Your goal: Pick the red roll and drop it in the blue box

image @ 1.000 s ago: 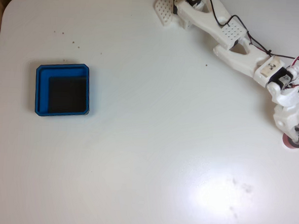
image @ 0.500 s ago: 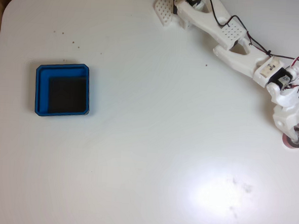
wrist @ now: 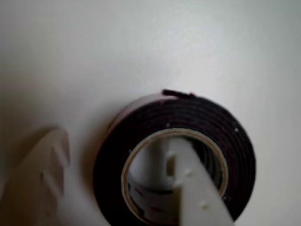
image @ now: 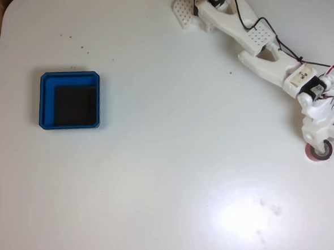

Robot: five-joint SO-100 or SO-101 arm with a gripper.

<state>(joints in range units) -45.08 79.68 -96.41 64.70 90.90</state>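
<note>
One white arm reaches across the white bench (image: 164, 176) in the fixed view, from the top edge down to the right side. Its hand (image: 323, 149) points down at the red roll (image: 314, 154), which lies flat on the bench near the right edge. The hand sits right on top of the roll, so only a bit of red peeks out. From up here I cannot tell how wide the hand is open. The blue box (image: 42, 97) sits far away on the left side of the bench, and its black floor has nothing on it.

Up close in the wrist view, the red roll (wrist: 141, 127) looks dark and lies flat on the bench. One white finger (wrist: 195, 197) of the hand goes down into the hole of the roll. The other finger (wrist: 40, 174) is outside the roll, on the left, with a gap between it and the roll. The hand is open and has not squeezed the roll.
</note>
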